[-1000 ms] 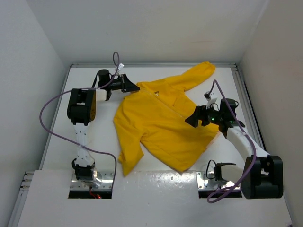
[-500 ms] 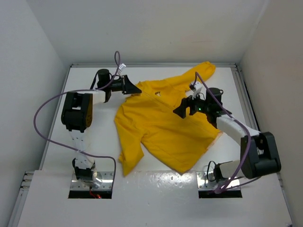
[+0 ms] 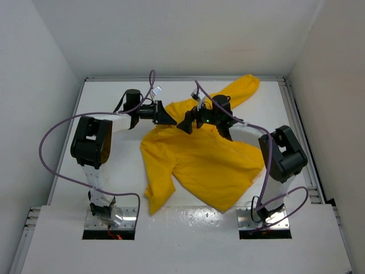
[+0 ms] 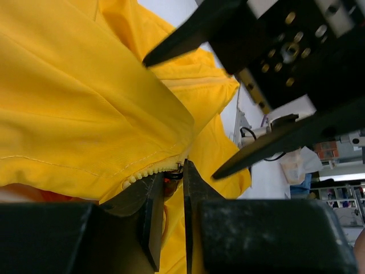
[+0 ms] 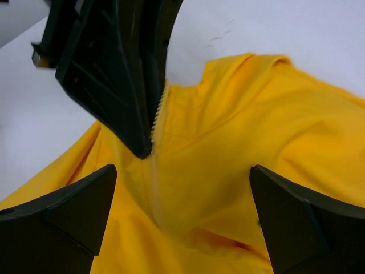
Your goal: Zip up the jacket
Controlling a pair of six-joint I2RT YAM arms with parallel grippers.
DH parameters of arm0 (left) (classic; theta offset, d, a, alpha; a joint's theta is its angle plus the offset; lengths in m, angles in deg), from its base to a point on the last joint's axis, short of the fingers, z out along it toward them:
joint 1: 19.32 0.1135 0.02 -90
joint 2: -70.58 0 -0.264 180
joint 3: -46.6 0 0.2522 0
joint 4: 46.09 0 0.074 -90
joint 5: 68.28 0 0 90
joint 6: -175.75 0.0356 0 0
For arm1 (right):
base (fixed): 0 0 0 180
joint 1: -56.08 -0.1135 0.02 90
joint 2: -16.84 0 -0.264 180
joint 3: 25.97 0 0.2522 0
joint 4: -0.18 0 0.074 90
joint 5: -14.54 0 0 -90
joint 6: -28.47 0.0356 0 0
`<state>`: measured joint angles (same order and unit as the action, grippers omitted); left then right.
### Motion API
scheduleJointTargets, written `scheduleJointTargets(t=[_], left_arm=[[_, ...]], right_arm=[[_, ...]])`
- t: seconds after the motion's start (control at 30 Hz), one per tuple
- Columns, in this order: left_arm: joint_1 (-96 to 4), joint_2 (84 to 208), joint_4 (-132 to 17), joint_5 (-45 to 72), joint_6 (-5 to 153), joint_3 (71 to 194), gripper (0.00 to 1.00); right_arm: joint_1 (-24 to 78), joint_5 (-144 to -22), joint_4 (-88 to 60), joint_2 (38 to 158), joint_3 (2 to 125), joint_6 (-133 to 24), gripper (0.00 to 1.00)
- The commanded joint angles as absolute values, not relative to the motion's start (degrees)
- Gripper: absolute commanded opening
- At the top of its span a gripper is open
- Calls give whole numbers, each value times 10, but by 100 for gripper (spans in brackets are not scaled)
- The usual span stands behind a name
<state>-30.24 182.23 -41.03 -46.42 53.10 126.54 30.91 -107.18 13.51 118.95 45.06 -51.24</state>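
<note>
A small, bright yellow jacket point(image 3: 199, 160) of soft fabric lies spread on the white surface point(image 3: 122, 162), in the middle and reaching towards the far edge. One long sleeve point(image 3: 242, 88) runs out towards the far right corner. The other sleeve point(image 3: 157, 194) is folded down and points at the near edge. The hem sits closest to the near right side. The cloth is rumpled, with shallow folds across the chest, and from above the front panels appear to lie together.

The left tool point(image 3: 169, 117) reaches in from the far left side and meets the jacket at its collar end. In its own wrist view its two black fingers are drawn almost together point(image 4: 174, 171), leaving only a thin slit. In that slit they pinch the edge of the fabric, right where a row of pale zipper teeth point(image 4: 142, 173) ends. A sliver of orange shows under the fold there.

The right tool point(image 3: 183, 123) faces the left tool from the other side, just beside it over the collar. Its fingers are spread wide point(image 5: 182, 168) and grip nothing. Between them the right wrist view shows yellow cloth and the zipper teeth point(image 5: 154, 123) running down from the tip of the left tool point(image 5: 144, 149). From the left wrist view the right tool point(image 4: 178, 114) hangs splayed above the fabric. I cannot tell from here how far along the zipper is closed.
</note>
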Motion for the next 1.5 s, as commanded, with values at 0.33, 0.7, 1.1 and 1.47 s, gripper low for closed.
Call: scheduleJointTargets(t=[0.33, 0.7, 1.1, 1.47], left_arm=[[-298, 1766, -410, -482, 487, 1259, 0], [-303, 1725, -454, -459, 511, 1242, 8], [-271, 1746, -527, -495, 609, 1284, 59], [-287, 1731, -642, -512, 748, 1251, 46]], right_arm=[[276, -1125, 173, 1205, 445, -571, 75], [268, -1161, 159, 1167, 393, -653, 0], [306, -1198, 188, 1055, 273, -601, 0], [321, -1212, 226, 1041, 254, -567, 0]])
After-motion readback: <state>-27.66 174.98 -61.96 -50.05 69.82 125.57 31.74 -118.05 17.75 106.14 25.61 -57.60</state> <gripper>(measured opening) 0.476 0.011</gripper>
